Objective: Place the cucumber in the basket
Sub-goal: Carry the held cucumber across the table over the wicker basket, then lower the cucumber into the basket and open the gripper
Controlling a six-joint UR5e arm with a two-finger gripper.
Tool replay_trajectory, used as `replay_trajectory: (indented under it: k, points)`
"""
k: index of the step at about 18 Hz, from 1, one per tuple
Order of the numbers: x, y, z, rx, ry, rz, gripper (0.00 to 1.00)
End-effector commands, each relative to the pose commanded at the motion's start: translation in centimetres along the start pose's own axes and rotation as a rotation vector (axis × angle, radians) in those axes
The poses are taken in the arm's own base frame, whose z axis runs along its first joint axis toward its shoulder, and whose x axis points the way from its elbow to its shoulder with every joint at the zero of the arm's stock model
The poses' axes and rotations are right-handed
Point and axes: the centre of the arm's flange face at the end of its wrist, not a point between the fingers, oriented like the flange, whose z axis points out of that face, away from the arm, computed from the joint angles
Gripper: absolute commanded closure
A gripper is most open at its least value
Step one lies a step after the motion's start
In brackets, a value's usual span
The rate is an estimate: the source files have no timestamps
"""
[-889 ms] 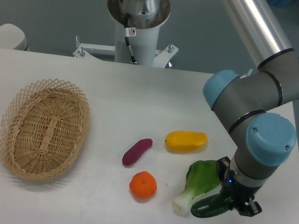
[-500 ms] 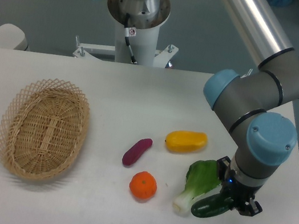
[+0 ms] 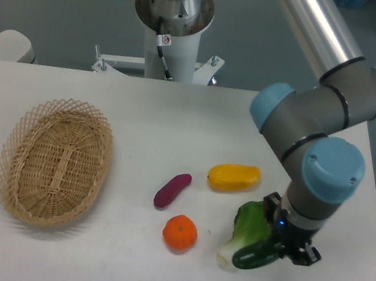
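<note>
The job looks to be at the pick-and-carry stage: the cucumber (image 3: 253,255) is in the grip of the gripper (image 3: 277,248) at the near right of the counter (image 3: 141,118), and nothing has reached the basket (image 3: 54,160) yet. The fingers sit closed around the right-hand part of the cucumber, narrowed to about its thickness, while its dark green left end sticks out toward the bok choy (image 3: 248,229). In this view that free end overlaps the white stem of the bok choy, so whether the two are touching cannot be told from this angle (the cucumber is held above the counter).

The basket lies well apart, on the far left side of the counter, with an orange (image 3: 180,232), a small purple piece (image 3: 172,190) and a yellow pepper (image 3: 234,177) spread between the two.

The next move, as I judge it, calls for a long sweep leftward above the orange and the purple piece, ending over the middle of the basket before the fingers let go
</note>
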Motion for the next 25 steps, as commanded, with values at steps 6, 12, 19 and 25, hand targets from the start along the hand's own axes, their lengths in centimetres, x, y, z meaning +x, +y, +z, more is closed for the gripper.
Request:
replay_trajectory:
  k: [6, 12, 19, 25]
  points:
    - [10.3, -5.5, -0.4, 0.009, 0.077, 0.087, 0.94]
    - [19.4, -11.0, -1.3, 0.006, 0.106, 0.104, 0.94]
    - [27.8, -20.0, 0.1, -0.011, 0.125, 0.089, 0.93]
    - [31.4, -22.8, 3.6, -0.013, 0.118, 0.082, 0.92]
